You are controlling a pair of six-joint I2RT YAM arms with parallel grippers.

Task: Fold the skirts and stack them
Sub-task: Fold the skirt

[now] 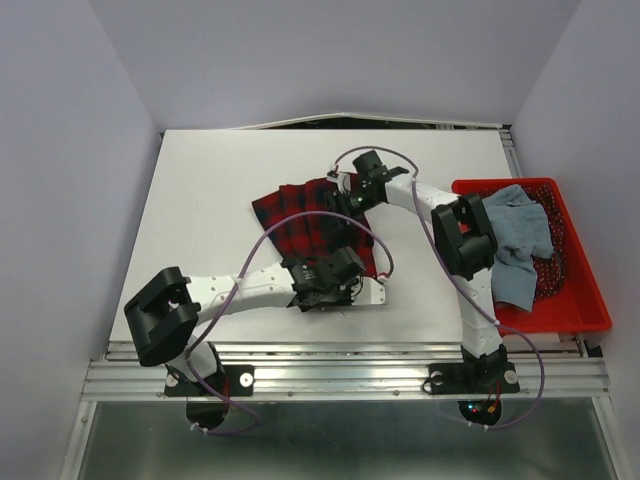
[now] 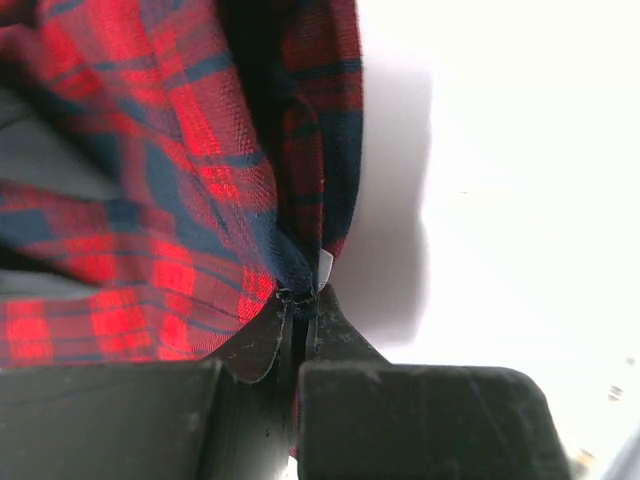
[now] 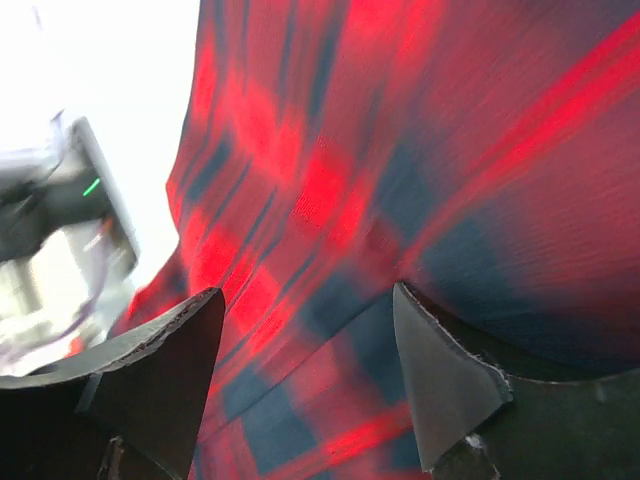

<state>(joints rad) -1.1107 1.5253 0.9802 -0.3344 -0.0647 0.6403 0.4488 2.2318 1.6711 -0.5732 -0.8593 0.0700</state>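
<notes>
While the plaid skirt (image 1: 300,215) lies spread near the middle of the white bench (image 1: 220,190), we see both arms reaching over it. The left gripper (image 1: 345,268) sits at the skirt's near right edge. In the left wrist view, its jaws are pressed together on a bunched corner of the red-and-navy cloth (image 2: 150,200), pinching it right at the fingertips (image 2: 303,300). A small white tag (image 2: 325,265) pokes out of the fabric just above the pinch. From there the cloth rises in folds up and to the left, with bare bench (image 2: 520,200) to the right of it.

The right gripper (image 1: 352,200) hangs over the far right part of the same skirt. From its wrist camera we see its jaws spread wide (image 3: 305,340), with the plaid (image 3: 400,150) filling the space between and beyond them. The picture is blurred, so we cannot tell whether either finger touches the cloth.

We find the blue-grey skirt (image 1: 515,235) well apart from the plaid one, in the red basket (image 1: 556,322) at the right edge of the bench. It is crumpled in the basket's far left part, and one end runs down along the left side toward the near wall.
</notes>
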